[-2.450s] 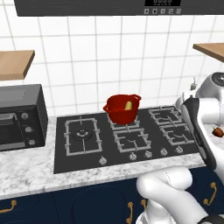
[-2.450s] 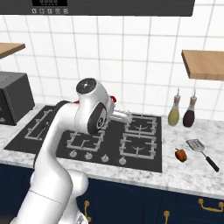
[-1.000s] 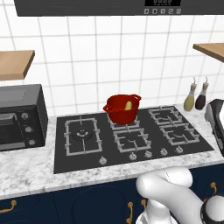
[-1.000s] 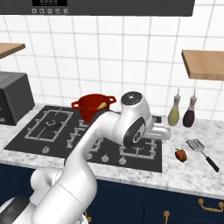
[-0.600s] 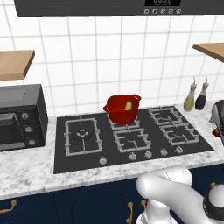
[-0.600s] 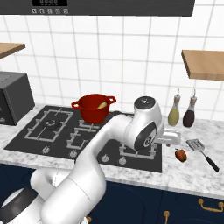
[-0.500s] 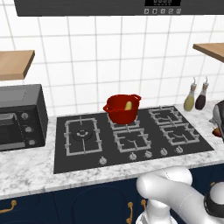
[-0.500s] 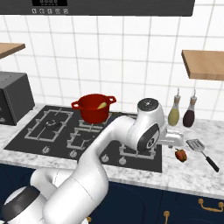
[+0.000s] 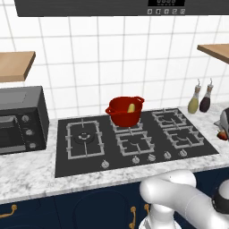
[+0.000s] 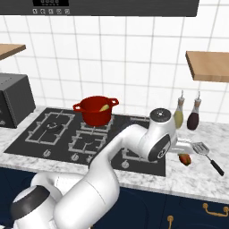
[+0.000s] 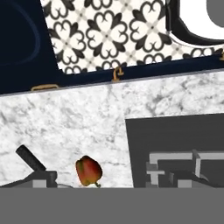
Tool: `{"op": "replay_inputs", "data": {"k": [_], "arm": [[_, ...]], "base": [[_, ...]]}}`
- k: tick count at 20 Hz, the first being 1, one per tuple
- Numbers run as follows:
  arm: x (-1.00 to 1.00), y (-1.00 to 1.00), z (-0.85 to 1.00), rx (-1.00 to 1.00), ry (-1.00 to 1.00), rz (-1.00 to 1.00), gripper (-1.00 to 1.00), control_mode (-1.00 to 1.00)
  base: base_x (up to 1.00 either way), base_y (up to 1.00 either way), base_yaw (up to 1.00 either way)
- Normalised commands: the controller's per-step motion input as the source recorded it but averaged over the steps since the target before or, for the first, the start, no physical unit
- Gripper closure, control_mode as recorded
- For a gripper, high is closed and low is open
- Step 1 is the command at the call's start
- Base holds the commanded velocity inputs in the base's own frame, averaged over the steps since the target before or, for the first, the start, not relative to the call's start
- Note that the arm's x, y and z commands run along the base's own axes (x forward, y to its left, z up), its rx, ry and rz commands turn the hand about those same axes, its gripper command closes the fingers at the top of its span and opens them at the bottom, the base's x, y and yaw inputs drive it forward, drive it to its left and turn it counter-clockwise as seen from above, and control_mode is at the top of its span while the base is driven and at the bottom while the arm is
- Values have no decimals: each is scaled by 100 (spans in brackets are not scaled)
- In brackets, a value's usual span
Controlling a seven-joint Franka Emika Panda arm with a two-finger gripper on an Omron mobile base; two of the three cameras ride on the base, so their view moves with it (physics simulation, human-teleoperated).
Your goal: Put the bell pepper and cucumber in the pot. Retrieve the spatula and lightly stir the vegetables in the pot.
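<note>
The glossy red pot (image 10: 95, 110) stands on a rear burner, and the yellowish cucumber (image 10: 104, 108) rests inside it. On the marble counter right of the cooktop lies the red bell pepper (image 10: 184, 159); in the hand view the pepper (image 11: 89, 170) sits low and left of centre. The spatula (image 10: 205, 152) lies just right of the pepper, grey slotted head toward the wall and dark handle (image 11: 29, 158) toward the counter's front. My gripper (image 10: 188, 146) hovers just above the pepper with nothing between its fingers. The pot (image 9: 125, 110) also appears in the left base view.
Two bottles (image 10: 186, 115) stand against the tiled wall behind the spatula. The black cooktop (image 10: 85, 134) with its raised grates spans the counter's middle. A black oven (image 9: 19, 118) sits at the far left. Wooden shelves (image 10: 207, 65) hang overhead.
The arm has swung right, from over the cooktop near the pot to above the pepper on the counter. Pot, cucumber, pepper and spatula have stayed put.
</note>
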Motion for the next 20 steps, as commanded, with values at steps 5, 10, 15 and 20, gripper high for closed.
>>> {"op": "replay_inputs", "data": {"k": [5, 10, 15, 20], "arm": [[22, -7, -22, 0, 0, 4, -100, -100], [26, -16, -24, 0, 0, 4, -100, -100], [20, -20, -24, 0, 0, 4, -100, -100], [18, -20, -19, 0, 0, 3, -100, -100]], "base": [[0, 0, 0], [0, 0, 0], [0, 0, 0], [0, 0, 0]]}}
